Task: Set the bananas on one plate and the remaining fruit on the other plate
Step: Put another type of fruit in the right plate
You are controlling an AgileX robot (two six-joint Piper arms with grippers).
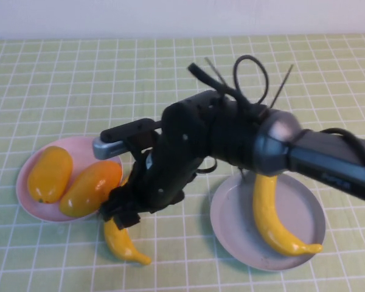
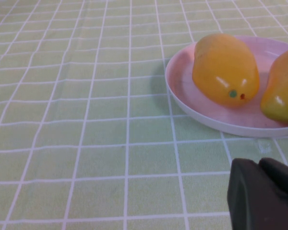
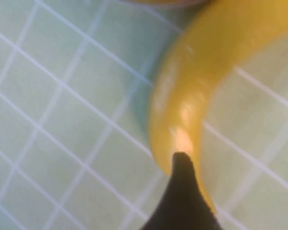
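Observation:
Two plump orange-yellow fruits [image 1: 48, 173] [image 1: 88, 187] lie on the pink plate [image 1: 24, 196] at the left. One banana [image 1: 274, 219] rests on the grey-blue plate [image 1: 228, 234] at the right. The other banana [image 1: 125, 243] lies on the cloth between the plates. My right gripper [image 1: 123, 213] hangs low over its upper end, open; in the right wrist view one dark fingertip [image 3: 181, 167] stands against the banana [image 3: 192, 81]. My left gripper [image 2: 259, 165] is shut and empty near the pink plate [image 2: 192, 110], with both fruits [image 2: 225, 69] [image 2: 283, 91] ahead of it.
The right arm [image 1: 243, 140] reaches across the table from the right, over the gap between the plates. A green checked cloth [image 1: 79, 79] covers the whole table. The left arm does not show in the high view.

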